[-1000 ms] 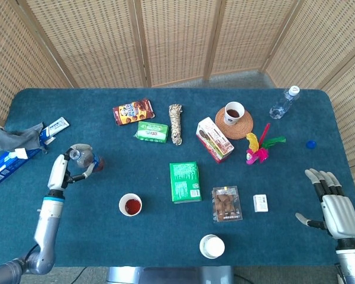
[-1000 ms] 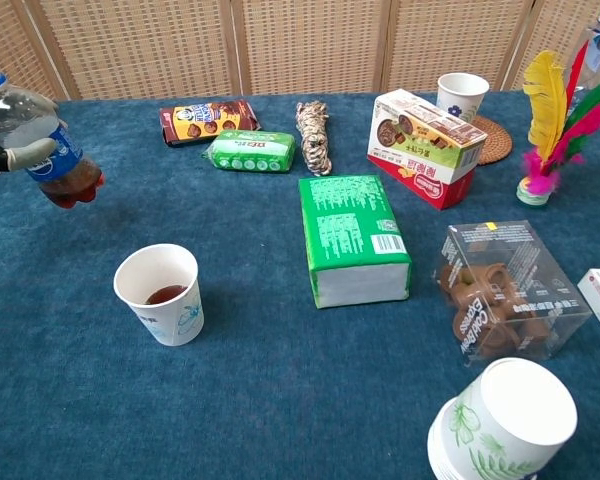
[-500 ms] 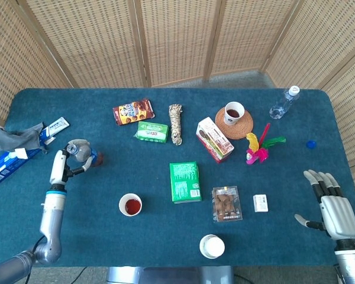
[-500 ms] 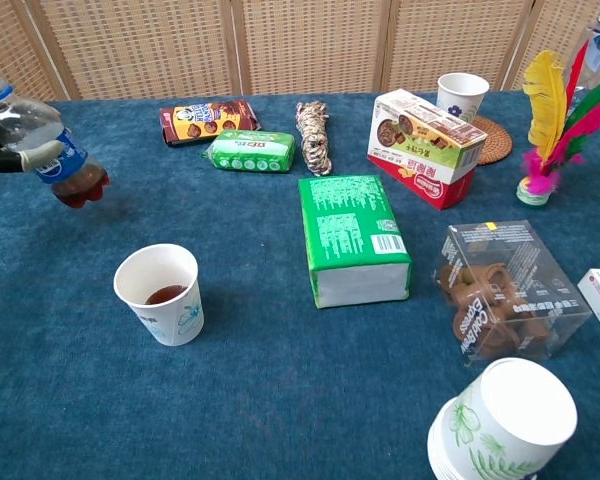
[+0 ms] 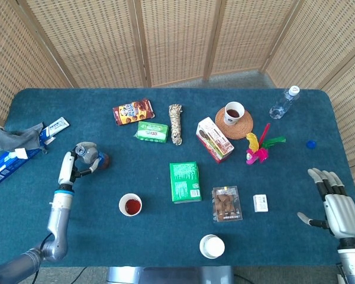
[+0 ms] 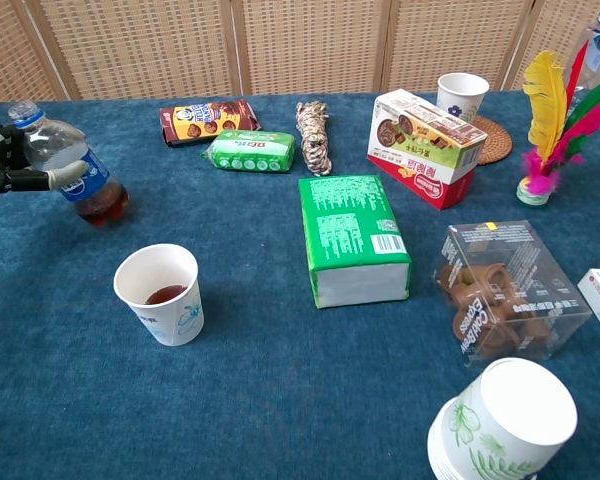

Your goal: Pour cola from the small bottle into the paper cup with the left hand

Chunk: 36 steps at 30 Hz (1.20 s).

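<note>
A blue-covered bench (image 5: 106,236) carries many small items. Near its left edge, the robot's left hand (image 5: 68,168) grasps a small cola bottle (image 6: 72,165) around its upper body, fingers wrapped over the label; the bottle leans with its base toward the bench, a little dark cola pooled at the bottom. A white paper cup (image 6: 161,293) stands upright just right of and nearer than the bottle, apart from it, with a shallow layer of cola inside. The right hand (image 5: 337,210) hovers above the bench's far right edge, released, fingers spread, holding nothing.
</note>
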Available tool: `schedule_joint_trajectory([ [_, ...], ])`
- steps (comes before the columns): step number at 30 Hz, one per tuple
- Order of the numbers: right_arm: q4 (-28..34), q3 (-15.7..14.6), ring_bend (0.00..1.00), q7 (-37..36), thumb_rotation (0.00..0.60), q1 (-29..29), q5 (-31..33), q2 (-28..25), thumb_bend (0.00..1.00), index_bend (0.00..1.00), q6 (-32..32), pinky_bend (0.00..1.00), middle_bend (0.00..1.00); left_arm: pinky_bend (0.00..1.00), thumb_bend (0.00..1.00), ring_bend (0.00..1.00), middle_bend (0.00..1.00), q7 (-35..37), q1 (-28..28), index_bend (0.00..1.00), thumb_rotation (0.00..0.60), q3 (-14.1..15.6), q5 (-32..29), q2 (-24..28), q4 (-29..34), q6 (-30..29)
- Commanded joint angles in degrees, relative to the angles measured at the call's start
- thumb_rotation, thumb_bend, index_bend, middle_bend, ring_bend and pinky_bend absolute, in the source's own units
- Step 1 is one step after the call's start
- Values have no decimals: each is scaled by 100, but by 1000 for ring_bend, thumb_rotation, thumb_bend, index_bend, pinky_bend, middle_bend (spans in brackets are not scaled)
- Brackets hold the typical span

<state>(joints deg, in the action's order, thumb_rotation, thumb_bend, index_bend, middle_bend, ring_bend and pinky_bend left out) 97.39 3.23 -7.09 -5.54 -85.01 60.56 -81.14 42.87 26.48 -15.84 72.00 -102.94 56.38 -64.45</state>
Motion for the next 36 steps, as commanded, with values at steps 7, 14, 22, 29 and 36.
schedule_joint_trajectory([
  [7, 2, -7, 0, -55, 600, 2, -19, -25, 0, 0, 1, 62, 0, 418, 405, 170, 218, 124, 5, 339, 600, 150, 166, 109, -23, 166],
  [14, 8, -7, 0, -40, 600, 0, -17, -20, 0, 0, 1, 62, 0, 399, 404, 135, 177, 105, 1, 317, 600, 217, 275, 147, -2, 143],
  [22, 6, -8, 0, -56, 600, 0, -56, -14, 0, 0, -27, 62, 0, 235, 394, 45, 82, -102, -28, 207, 600, 305, 320, 212, 10, 149],
  [29, 16, -15, 0, -51, 600, -1, -66, -14, 0, 0, -25, 62, 0, 25, 394, 0, 0, -117, -41, 143, 600, 334, 333, 255, 46, 183],
  [36, 18, -13, 0, -55, 600, -3, -65, -14, 0, 0, -26, 62, 0, 0, 394, 0, 0, -121, -36, 80, 600, 355, 361, 262, 35, 195],
])
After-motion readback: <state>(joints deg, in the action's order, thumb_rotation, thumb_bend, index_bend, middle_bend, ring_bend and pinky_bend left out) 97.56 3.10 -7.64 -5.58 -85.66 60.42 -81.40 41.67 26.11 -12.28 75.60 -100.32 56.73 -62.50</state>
